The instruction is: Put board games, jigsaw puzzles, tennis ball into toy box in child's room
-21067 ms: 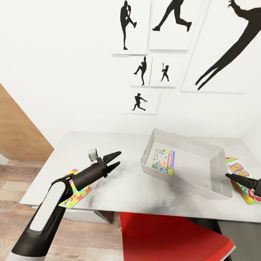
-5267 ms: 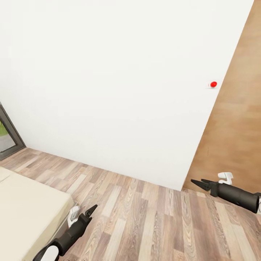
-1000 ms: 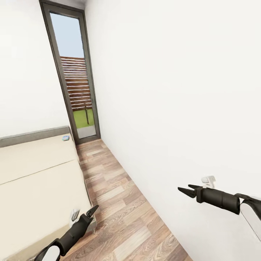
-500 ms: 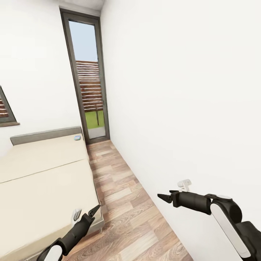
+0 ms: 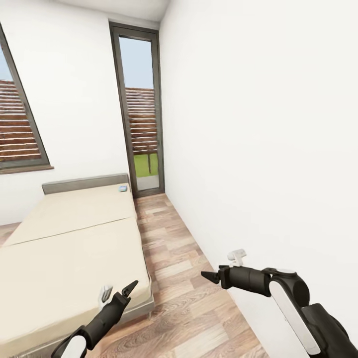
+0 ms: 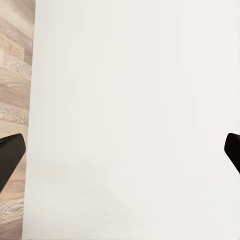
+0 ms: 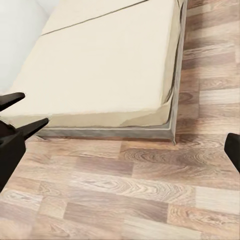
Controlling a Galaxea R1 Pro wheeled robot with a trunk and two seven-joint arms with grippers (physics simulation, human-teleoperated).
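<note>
Right now your left claw (image 5: 130, 288) hangs low beside the near corner of the bed (image 5: 74, 248), and your right claw (image 5: 209, 275) reaches out over the wooden floor (image 5: 184, 298) near the white wall (image 5: 263, 139). Both look released and empty: in each wrist view the fingertips sit wide apart at opposite edges with nothing between them.

Further out, one small bluish item (image 5: 122, 188) lies on the bed close to the headboard (image 5: 84, 182), on the side nearest the glass door (image 5: 141, 109). It may be one of the board games you are after, but it is too small to name with confidence.

To do this approach well, I would drive along the strip of floor between bed and wall, keeping the right arm tucked away from the wall, and stop level with that item so the left claw can reach across the mattress.

A second game on the bed is not something I can pick out; the bed's near part runs past the picture's edge.
</note>
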